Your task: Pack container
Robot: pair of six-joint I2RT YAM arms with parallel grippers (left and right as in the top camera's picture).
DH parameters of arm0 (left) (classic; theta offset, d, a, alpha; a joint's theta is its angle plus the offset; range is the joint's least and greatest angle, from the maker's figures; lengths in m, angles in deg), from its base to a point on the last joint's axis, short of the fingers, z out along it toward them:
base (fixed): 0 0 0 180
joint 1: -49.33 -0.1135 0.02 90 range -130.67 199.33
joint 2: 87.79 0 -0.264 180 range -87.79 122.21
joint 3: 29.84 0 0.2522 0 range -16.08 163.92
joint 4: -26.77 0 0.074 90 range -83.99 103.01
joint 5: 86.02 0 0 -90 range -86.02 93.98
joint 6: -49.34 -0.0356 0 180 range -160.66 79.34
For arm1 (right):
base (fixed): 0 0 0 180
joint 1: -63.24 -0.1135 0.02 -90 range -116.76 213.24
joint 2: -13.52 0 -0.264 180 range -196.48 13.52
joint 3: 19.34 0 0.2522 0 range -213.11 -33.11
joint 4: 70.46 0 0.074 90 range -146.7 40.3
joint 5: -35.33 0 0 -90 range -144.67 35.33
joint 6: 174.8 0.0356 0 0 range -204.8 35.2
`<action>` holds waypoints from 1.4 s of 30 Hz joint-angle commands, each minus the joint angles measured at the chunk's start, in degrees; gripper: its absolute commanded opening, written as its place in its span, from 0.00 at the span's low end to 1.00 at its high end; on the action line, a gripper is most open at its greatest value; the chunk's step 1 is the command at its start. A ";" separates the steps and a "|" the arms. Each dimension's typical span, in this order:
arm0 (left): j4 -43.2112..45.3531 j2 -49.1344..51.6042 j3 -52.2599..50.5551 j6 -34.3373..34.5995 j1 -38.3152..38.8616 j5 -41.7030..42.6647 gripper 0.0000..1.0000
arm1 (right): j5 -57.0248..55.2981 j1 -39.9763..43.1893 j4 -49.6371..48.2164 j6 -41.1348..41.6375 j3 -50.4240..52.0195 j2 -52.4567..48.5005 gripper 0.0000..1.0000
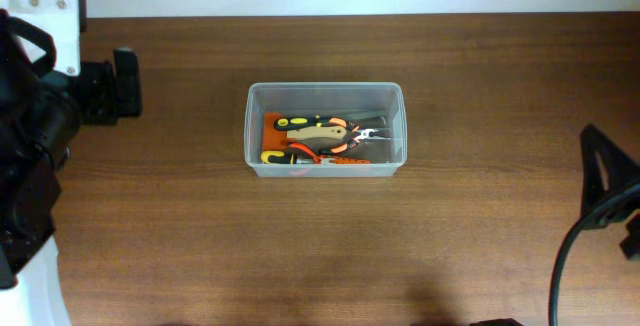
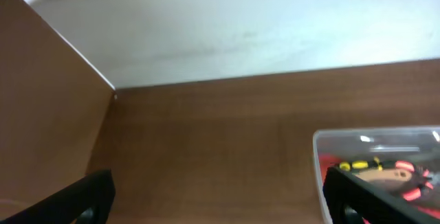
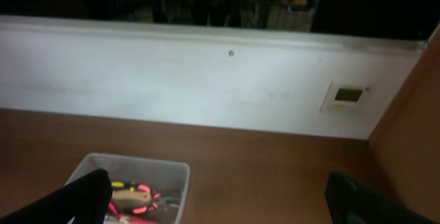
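From overhead you see the container (image 1: 325,87) in the middle of the desk (image 1: 480,256), with pliers (image 1: 320,136) and other tools lying inside it. Both arms sit well apart from the container, one on each side. The wrist views show you the claws: the left claw (image 2: 218,183) is spread wide, the right claw (image 3: 220,186) likewise, and each has the container partly behind one finger.

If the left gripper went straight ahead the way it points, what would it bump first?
The left gripper would probably meet bare table first, then the white wall. The container sits right of its line, though depth is hard to judge.
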 commanded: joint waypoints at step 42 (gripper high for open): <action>-19.45 0.09 0.39 -0.90 0.13 0.44 0.99 | -9.03 2.05 -41.94 -0.39 71.56 38.23 0.99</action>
